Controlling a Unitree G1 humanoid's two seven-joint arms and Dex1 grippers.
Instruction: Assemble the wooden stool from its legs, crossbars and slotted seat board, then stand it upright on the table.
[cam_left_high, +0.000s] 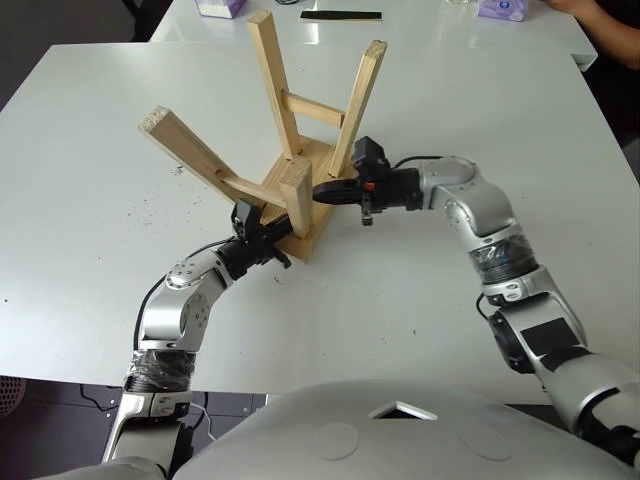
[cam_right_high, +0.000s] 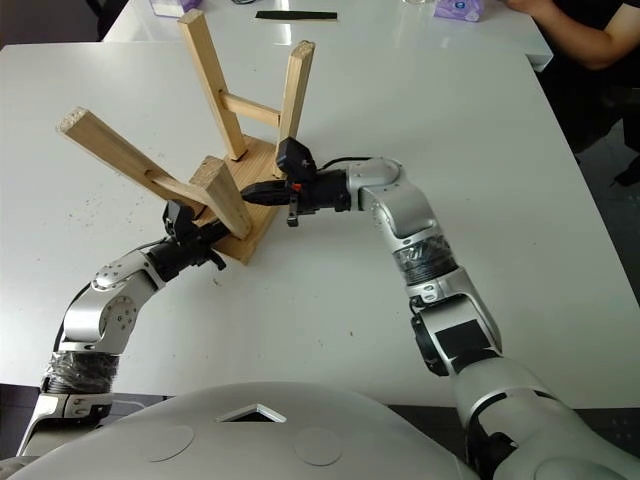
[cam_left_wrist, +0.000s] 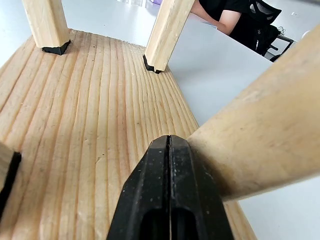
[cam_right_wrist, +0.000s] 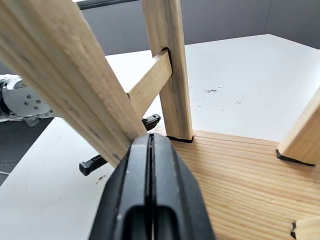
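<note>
The wooden stool (cam_left_high: 296, 198) rests upside down and tilted on the white worktop (cam_left_high: 450, 120), legs up. The left end effector (cam_left_high: 266, 218) and the right end effector (cam_left_high: 320, 193) both press against it with their fingers together.

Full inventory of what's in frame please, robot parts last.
table: 1, white, under everything
stool: 1, light wood, upside down and tilted, mid-table
legs: 4, light wood, pointing up from the seat board
crossbars: 2 visible, light wood, between leg pairs
wood crumbs: scattered, dark, on the table left of the stool
strip: 1, black, far edge
packs: 2, purple, far edge
left pincer: 1, black, shut, against the seat board beside a leg
right pincer: 1, black, shut, at the seat board beside a leg
</note>
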